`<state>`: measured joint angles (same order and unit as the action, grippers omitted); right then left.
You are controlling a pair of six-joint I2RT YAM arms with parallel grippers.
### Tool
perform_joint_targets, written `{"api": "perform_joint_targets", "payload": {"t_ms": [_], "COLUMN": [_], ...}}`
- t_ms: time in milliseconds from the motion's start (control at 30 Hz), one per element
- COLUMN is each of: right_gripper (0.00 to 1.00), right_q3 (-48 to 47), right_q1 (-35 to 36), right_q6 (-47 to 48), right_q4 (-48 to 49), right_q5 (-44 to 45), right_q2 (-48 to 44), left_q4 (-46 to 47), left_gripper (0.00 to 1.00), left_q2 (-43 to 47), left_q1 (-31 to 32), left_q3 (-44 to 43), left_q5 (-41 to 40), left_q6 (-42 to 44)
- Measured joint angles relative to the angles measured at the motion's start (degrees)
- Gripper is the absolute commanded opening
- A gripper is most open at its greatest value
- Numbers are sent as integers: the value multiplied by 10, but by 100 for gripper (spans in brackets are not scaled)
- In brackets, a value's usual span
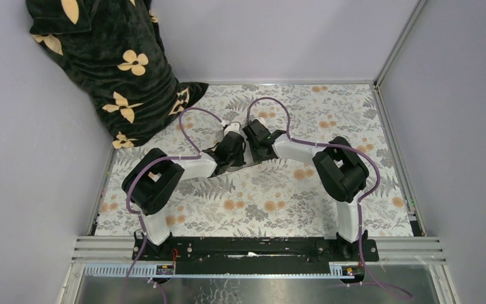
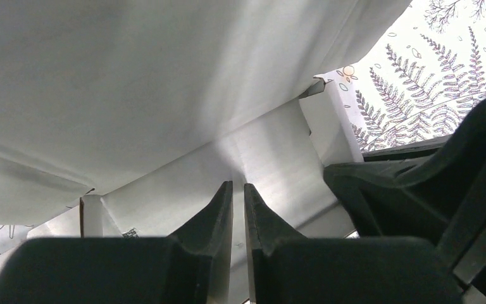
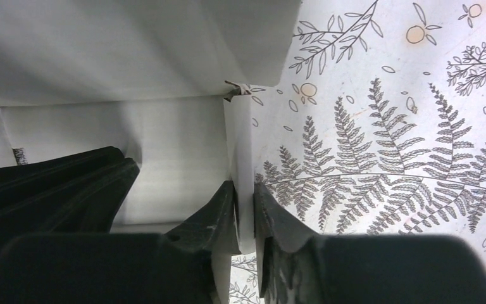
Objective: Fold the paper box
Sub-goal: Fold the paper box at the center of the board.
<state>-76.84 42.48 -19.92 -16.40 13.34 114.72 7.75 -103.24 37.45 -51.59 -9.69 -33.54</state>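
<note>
A silver aluminium rail (image 1: 101, 248) runs along the near edge of the fern-and-flower-printed surface (image 1: 278, 202), nearer the camera than the paper box, and carries the bases of both arms. The black-and-white left arm (image 1: 158, 183) and the black-and-white right arm (image 1: 342, 170) lean inward from it and meet over the middle of the surface, above the box, each trailing a purple cable (image 1: 193, 117).

The white, thin-cardboard paper box (image 2: 164, 76), partly folded with panels standing, sits at that meeting point between the two wrists; from above it is almost wholly hidden beneath them.

The left pincer (image 2: 238, 185) is drawn to a narrow slit, its black fingers (image 2: 215, 215) empty over white card of the box, with a broad panel rising over it and a torn-looking corner tab (image 2: 319, 85) just beyond. The dark bulk of the right pincer crowds in just beside it.

The right pincer (image 3: 243, 185) is likewise narrow, clamped on an upright side flap (image 3: 239, 139) at the box's edge, the printed surface showing just past that flap.

Well beyond the box, in the far left corner, a black plush cloth with cream flower motifs (image 1: 114, 63) hangs down onto the surface.
</note>
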Motion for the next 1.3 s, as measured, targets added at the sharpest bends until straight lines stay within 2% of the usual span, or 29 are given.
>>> {"api": "perform_joint_targets", "payload": {"t_ms": [100,333,800,1067,1167,1300], "right_gripper": [11,10,5,8,14,13], "right_q3": [0,-20,-57,-60,-57,-42], "right_q1": [-3,-3,10,10,10,7], "right_q6": [0,4,10,7,8,13], "right_q4": [-2,-17,-38,-41,-37,-18], "right_q5": [1,17,129,173,175,169], "right_q2": [1,14,46,54,54,45], "left_q4": [1,8,26,28,30,30], "left_gripper": [16,16,16,16,16,16], "left_q2": [0,-3,-9,-9,-10,-10], "left_q1": [0,-2,-5,-3,-3,-2], "left_q3": [0,0,0,0,0,0], "left_q5": [0,0,16,20,20,20], "left_q6": [0,0,0,0,-1,-1]}}
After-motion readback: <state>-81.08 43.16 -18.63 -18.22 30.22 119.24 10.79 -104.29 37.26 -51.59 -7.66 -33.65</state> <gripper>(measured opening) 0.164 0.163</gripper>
